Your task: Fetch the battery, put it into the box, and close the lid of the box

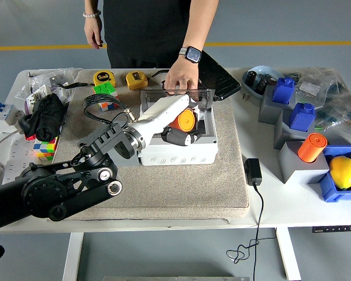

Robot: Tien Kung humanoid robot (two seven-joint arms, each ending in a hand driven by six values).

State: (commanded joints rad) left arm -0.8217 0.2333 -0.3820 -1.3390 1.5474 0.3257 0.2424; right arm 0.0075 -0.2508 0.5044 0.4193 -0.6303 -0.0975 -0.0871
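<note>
My left hand (pixel 181 126) is shut on an orange cylindrical battery (pixel 185 120) and holds it over the open cavity of the white box (pixel 178 153) on the beige mat. The box's clear lid (pixel 176 95) stands open at the back. A person's hand (pixel 180 79) rests on the lid's top edge and holds it upright. My left arm reaches across from the lower left and hides the box's left side. A second orange battery (pixel 312 147) stands on a grey block at the right. My right arm is out of view.
A grey block (pixel 121 157) sits left of the box, mostly hidden by my arm. Tape measures (pixel 136 79), puzzle cubes (pixel 107 92), a black adapter (pixel 253 171) with cord, blue blocks (pixel 303 115) and a lemon (pixel 343 171) in a blue bin lie around the mat (pixel 234 175).
</note>
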